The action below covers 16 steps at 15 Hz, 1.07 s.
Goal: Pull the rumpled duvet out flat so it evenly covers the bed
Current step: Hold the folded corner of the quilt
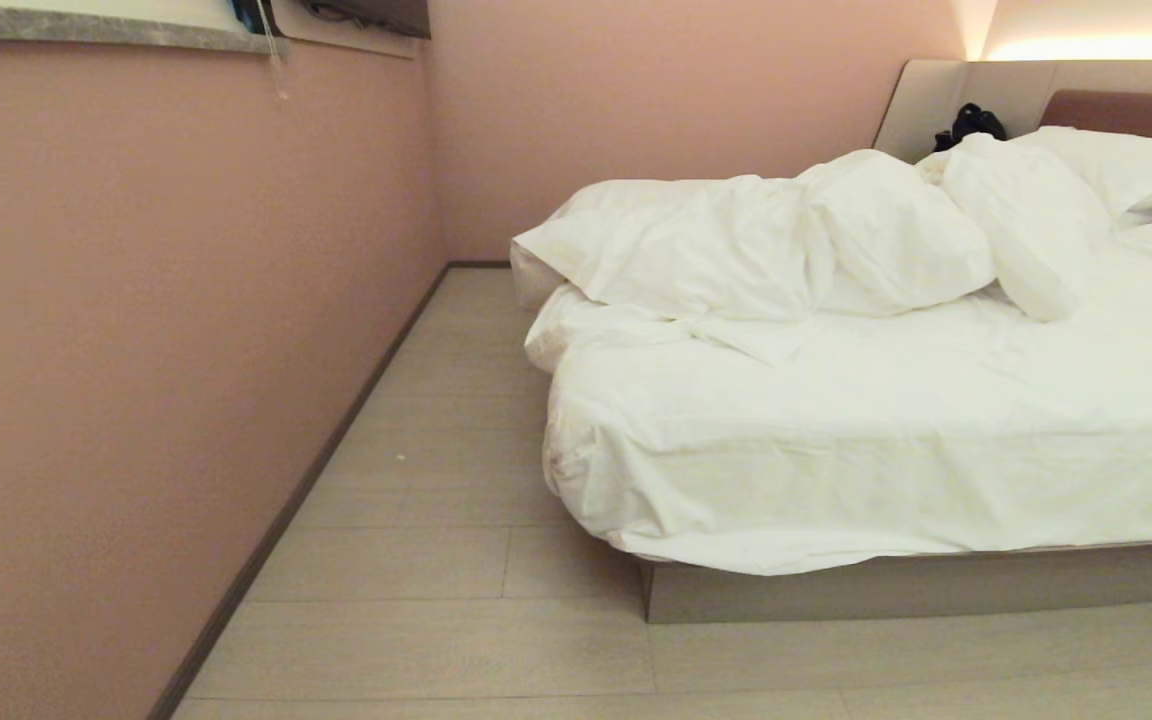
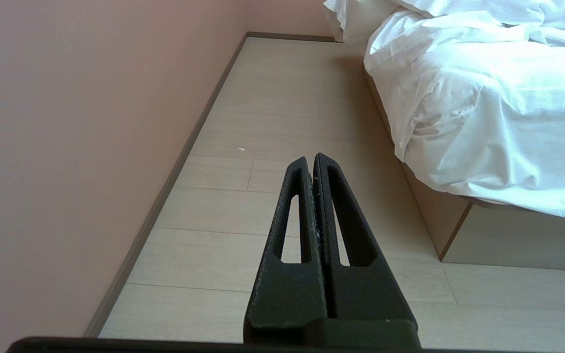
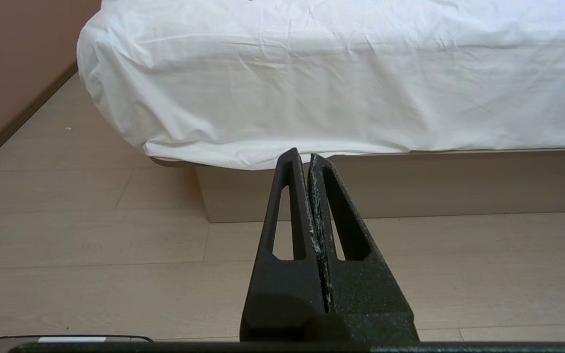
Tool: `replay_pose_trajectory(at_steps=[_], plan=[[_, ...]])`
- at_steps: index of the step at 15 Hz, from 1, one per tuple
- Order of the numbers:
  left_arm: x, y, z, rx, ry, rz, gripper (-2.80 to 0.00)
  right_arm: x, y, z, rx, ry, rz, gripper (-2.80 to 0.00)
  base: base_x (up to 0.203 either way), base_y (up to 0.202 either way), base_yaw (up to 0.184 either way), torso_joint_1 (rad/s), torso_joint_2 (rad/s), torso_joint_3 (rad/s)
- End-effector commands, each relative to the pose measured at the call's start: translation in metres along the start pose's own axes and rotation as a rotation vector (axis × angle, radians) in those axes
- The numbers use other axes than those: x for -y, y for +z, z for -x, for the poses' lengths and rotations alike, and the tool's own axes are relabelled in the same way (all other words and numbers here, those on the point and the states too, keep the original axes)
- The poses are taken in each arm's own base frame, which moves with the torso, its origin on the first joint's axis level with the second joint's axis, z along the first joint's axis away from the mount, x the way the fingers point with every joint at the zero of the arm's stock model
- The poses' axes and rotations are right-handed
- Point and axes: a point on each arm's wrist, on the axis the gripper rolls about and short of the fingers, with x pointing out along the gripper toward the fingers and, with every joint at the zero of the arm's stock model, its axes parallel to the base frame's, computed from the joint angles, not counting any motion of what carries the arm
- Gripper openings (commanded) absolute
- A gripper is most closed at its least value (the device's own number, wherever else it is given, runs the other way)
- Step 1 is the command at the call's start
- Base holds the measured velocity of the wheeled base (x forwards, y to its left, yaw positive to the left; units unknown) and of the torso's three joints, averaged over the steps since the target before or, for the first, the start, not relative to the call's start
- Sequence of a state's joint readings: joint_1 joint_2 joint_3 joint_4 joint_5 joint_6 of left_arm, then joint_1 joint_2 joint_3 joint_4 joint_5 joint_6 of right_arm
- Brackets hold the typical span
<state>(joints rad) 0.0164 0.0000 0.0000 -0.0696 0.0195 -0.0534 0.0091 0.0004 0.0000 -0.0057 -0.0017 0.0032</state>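
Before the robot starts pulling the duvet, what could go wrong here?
1. The duvet is bunched near the pillows; pulling may drag them along.
2. It overhangs the bed toward the pink wall, so it could slide into the narrow gap.
3. Both grippers, left and right, are shut, away from the fabric.

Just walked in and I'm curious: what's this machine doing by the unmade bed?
Nothing is being handled yet. The robot faces the foot corner of the bed, where the duvet lies bunched in a heap toward the pillows, leaving the near half bare. The left tool and right tool are both shut and empty, held low over the floor short of the bed. The flattening has not started.
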Motion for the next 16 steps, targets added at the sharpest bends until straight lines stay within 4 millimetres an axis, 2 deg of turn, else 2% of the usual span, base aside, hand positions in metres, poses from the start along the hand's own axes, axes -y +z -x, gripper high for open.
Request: replay_pose_trajectory(at_steps=[1, 7, 16], plan=[[0.0000, 0.0001, 0.0000, 0.001, 0.001, 0.000, -2.80, 0.0000, 0.0000, 0.0000, 0.001, 0.000, 0.000, -2.80, 0.000, 0.000, 0.000, 0.000, 0.00, 0.000], [0.0000, 0.0001, 0.0000, 0.001, 0.001, 0.003, -2.80, 0.0000, 0.0000, 0.0000, 0.001, 0.000, 0.000, -2.80, 0.016, 0.000, 0.000, -0.001, 0.00, 0.001], [-0.0001, 0.0001, 0.0000, 0.001, 0.004, 0.005, -2.80, 0.0000, 0.0000, 0.0000, 0.001, 0.002, 0.000, -2.80, 0.193, 0.000, 0.002, 0.003, 0.00, 0.001]])
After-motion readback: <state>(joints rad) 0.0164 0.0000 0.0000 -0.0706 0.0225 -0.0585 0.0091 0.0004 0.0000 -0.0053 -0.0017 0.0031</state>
